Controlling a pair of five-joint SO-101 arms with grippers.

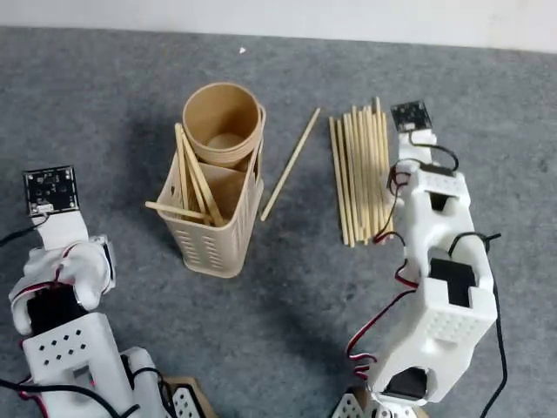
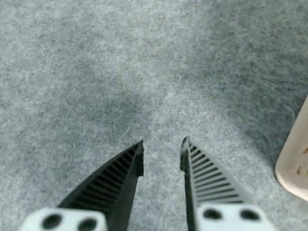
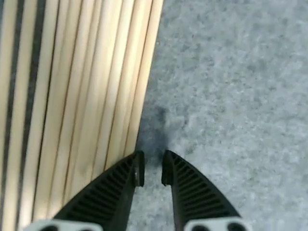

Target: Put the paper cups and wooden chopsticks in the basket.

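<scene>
With its jaws only narrowly parted and empty, the right gripper (image 3: 151, 168) sits just beside the outermost of the pale wooden chopsticks (image 3: 82, 96) lying on the grey tabletop (image 3: 231, 72), so it should open wider and straddle one stick squarely before closing.

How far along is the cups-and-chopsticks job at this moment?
Done: the paper cups sit in the basket, with a few chopsticks leaning inside. In hand: nothing; the right gripper is open and empty beside the chopstick row, and the left gripper is open over bare carpet. Left: that row and one loose chopstick beside the basket.
</scene>
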